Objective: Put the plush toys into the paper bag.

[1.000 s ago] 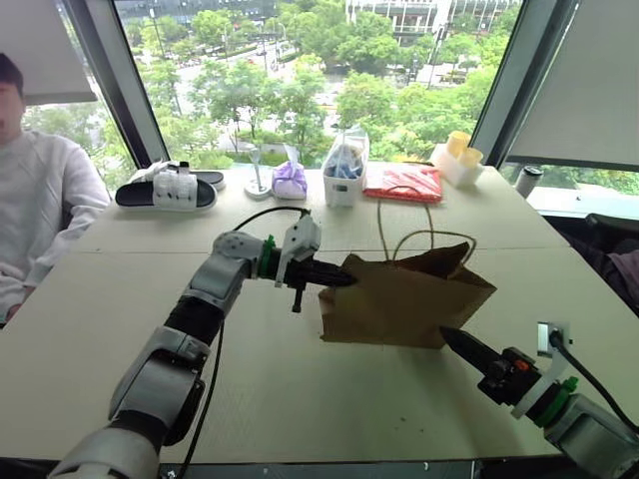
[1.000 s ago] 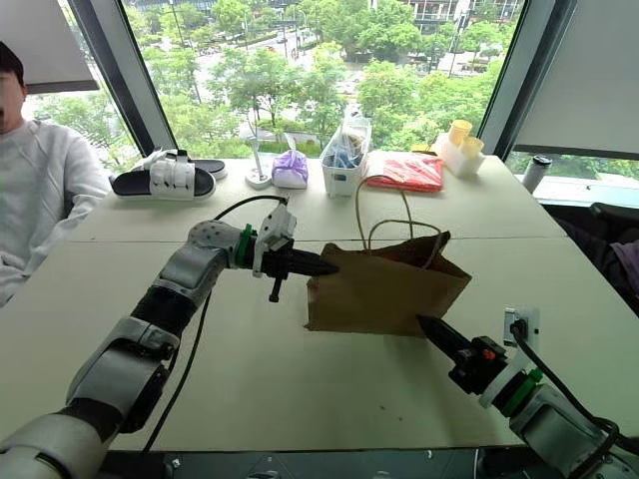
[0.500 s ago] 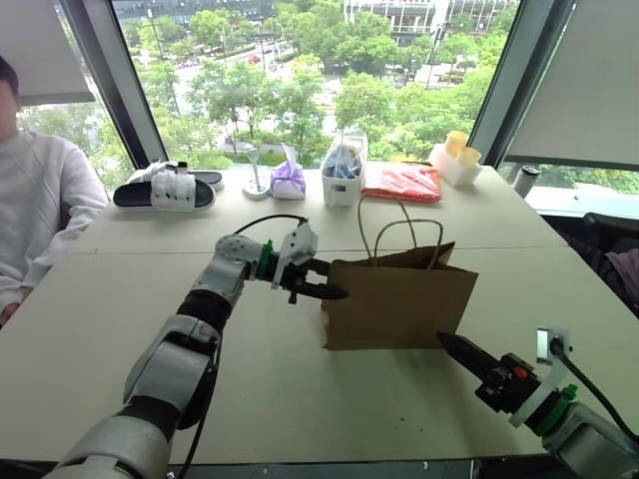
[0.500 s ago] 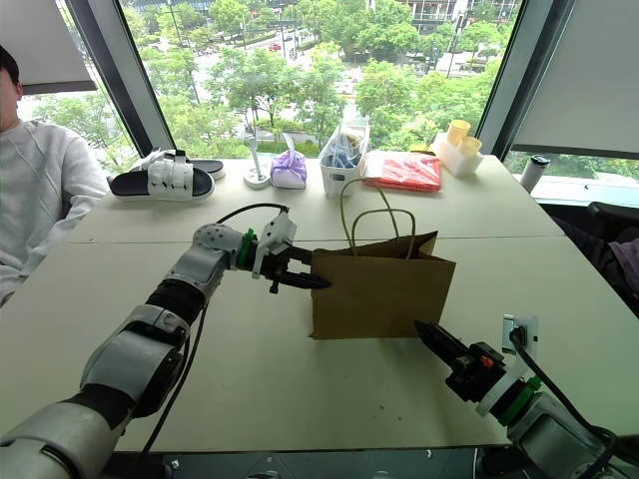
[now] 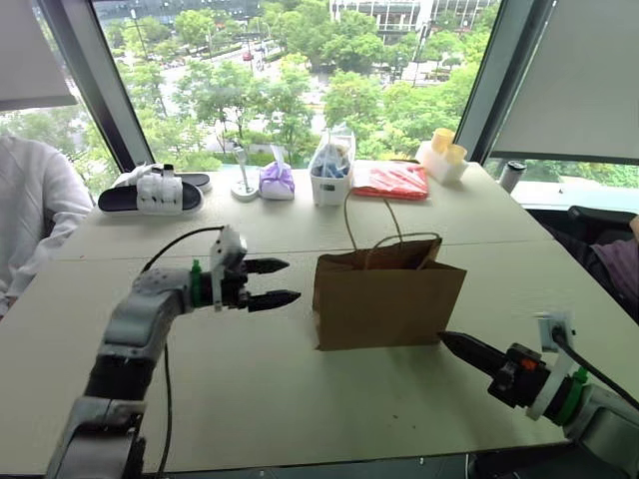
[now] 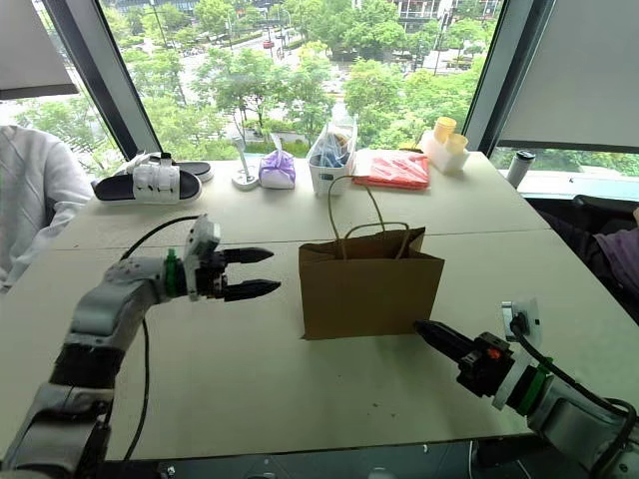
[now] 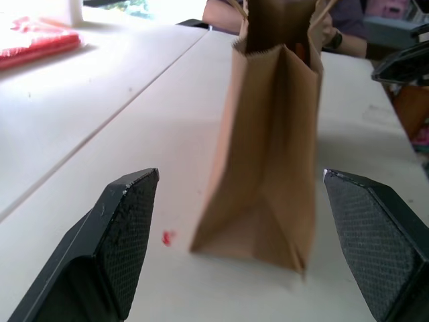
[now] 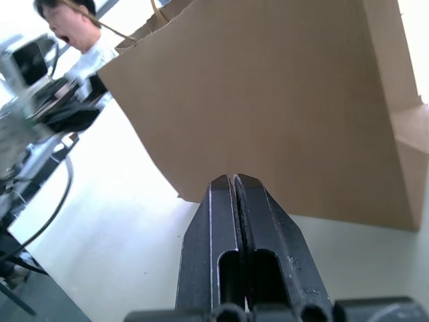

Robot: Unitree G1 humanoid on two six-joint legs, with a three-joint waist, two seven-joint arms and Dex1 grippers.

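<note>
The brown paper bag (image 5: 389, 299) stands upright on the table's middle, its mouth open and its twine handles (image 5: 367, 222) sticking up. The plush toys are hidden from view. My left gripper (image 5: 274, 282) hovers level a short way left of the bag, pointing at its side, open and empty. In the left wrist view both fingers (image 7: 127, 221) flank the bag's narrow side (image 7: 268, 154) from a distance. My right gripper (image 5: 457, 346) is shut and empty, its tip close to the bag's lower right corner; the right wrist view shows the bag's broad face (image 8: 268, 100) just ahead.
Along the far edge lie black-and-white sandals (image 5: 150, 190), a purple pouch (image 5: 277, 181), a white container (image 5: 330, 172), a red packet (image 5: 390, 181) and yellow cups (image 5: 442, 150). A person's white sleeve (image 5: 30, 200) is at the left. A white camera mount (image 5: 552, 327) sits on my right arm.
My left gripper opened and drew back to the left, away from the bag's rim. The bag went from tilted to upright. The right gripper stayed shut in place.
</note>
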